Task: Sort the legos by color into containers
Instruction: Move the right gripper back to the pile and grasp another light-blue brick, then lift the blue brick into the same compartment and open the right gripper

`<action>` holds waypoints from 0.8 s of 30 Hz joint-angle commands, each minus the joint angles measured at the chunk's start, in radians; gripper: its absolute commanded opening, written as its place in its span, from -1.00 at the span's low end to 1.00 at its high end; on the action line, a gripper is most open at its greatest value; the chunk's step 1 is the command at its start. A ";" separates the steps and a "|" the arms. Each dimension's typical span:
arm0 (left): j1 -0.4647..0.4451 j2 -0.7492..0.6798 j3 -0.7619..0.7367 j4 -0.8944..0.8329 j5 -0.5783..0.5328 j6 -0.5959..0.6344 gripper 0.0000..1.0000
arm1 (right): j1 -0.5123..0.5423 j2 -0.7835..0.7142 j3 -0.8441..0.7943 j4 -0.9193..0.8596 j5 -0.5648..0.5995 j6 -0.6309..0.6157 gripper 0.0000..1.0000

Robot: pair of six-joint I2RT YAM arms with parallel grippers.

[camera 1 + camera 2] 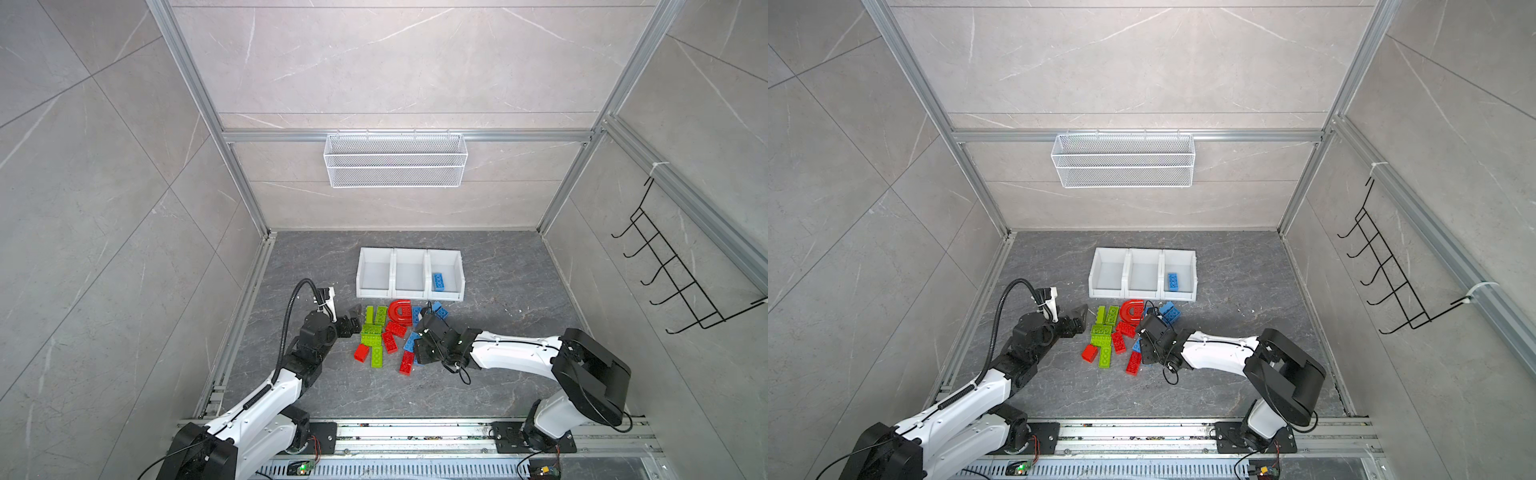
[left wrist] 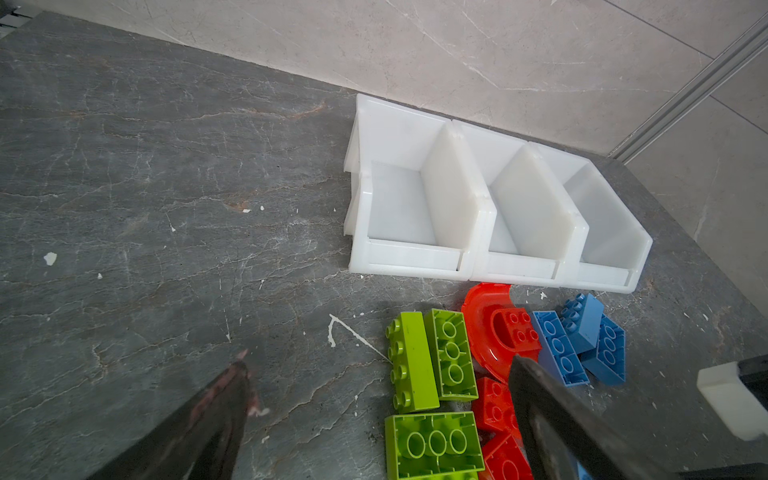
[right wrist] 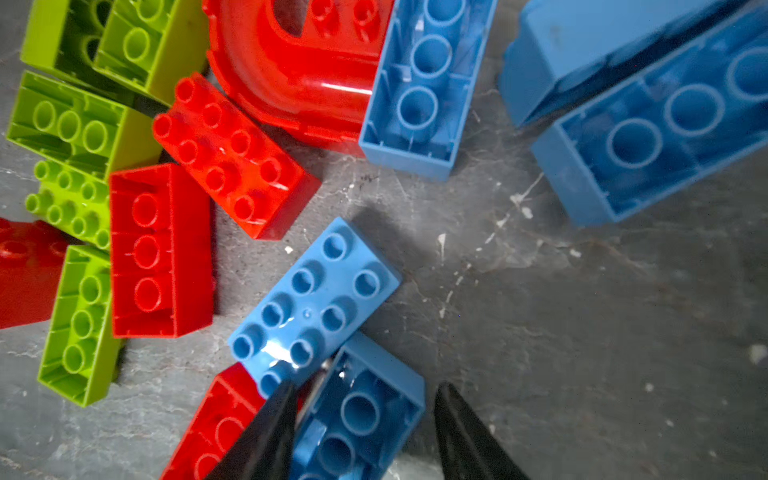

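Right wrist view: right gripper (image 3: pixel 365 388) has its jaws apart astride a blue brick (image 3: pixel 361 415) lying studs down, with one finger against it and the other just beside.
Left gripper (image 2: pixel 378 360): spread wide, holding nothing, at the left edge of the pile.
Bricks (image 1: pixel 388 332): red, green and blue, heaped on the table (image 1: pixel 498 291) just before the bins.
Bins (image 1: pixel 409 252): three in a row; a lone blue brick (image 1: pixel 438 281) lies in the right-hand one.
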 commanded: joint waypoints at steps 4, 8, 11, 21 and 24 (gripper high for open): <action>0.001 -0.008 0.011 0.036 -0.007 0.028 0.98 | 0.004 0.034 -0.035 0.039 0.015 0.035 0.06; 0.001 -0.019 0.009 0.033 -0.013 0.028 0.98 | 0.003 -0.010 -0.067 0.018 0.048 0.045 0.00; 0.002 -0.023 0.008 0.032 -0.015 0.026 0.98 | 0.003 -0.044 -0.085 -0.008 0.073 0.045 -0.05; 0.001 -0.015 0.010 0.031 -0.015 0.026 0.98 | 0.003 -0.097 -0.112 -0.043 0.107 0.043 -0.27; 0.002 -0.014 0.011 0.031 -0.016 0.026 0.98 | 0.002 -0.102 -0.108 -0.049 0.111 0.040 -0.30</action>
